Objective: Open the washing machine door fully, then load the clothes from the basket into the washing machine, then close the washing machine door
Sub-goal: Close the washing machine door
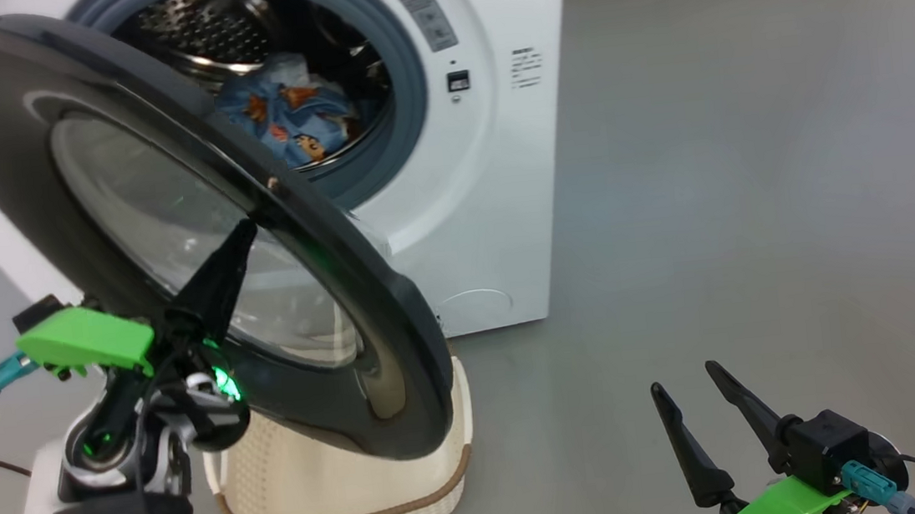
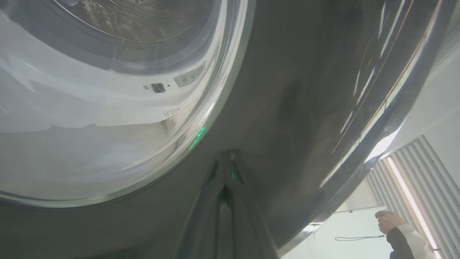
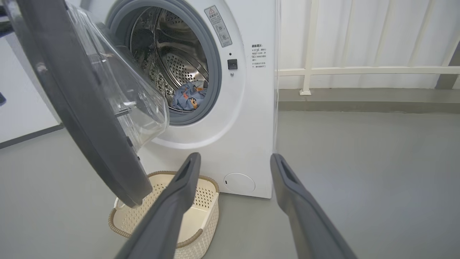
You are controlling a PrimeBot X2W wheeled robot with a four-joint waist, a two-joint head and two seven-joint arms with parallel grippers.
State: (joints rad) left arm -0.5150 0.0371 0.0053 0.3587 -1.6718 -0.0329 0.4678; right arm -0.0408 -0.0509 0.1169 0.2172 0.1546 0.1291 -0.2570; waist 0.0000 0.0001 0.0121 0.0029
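The clothes [image 1: 293, 117] are in the drum [image 1: 209, 29], so I'm closing: left gripper [image 1: 241, 236], fingers together on nothing, leans on the half-open washing machine door [image 1: 328, 303]. Next, swing it home. My right gripper [image 1: 683, 378] gapes, empty.
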